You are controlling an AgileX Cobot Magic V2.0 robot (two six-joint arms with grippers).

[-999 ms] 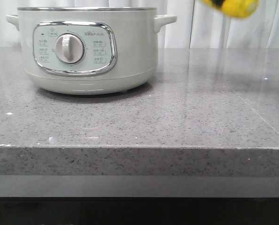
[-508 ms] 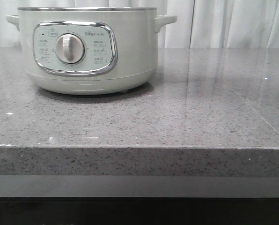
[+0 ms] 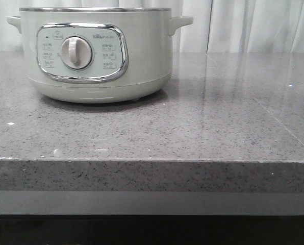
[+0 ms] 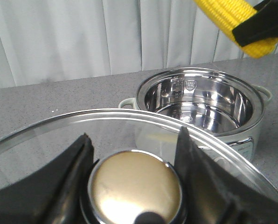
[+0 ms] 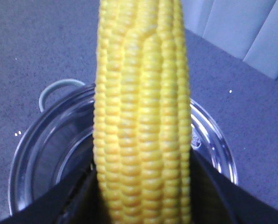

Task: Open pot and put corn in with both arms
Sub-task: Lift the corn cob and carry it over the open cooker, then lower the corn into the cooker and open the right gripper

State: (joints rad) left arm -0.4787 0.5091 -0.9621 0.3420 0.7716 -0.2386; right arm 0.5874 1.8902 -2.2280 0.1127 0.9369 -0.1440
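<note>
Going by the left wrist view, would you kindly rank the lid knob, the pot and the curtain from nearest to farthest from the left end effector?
1. Lid knob: between the left end effector's fingers.
2. Pot: open on the counter beyond the glass lid, with the corn held above it.
3. Curtain: behind the counter, farthest back.

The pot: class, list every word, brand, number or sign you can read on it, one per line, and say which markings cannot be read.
"Bear": small brand mark, faint, on the pot's control panel, above right of the dial.
Panel button labels: too small to read.
Embossed markings on the steel inner wall: too blurred to read.
</note>
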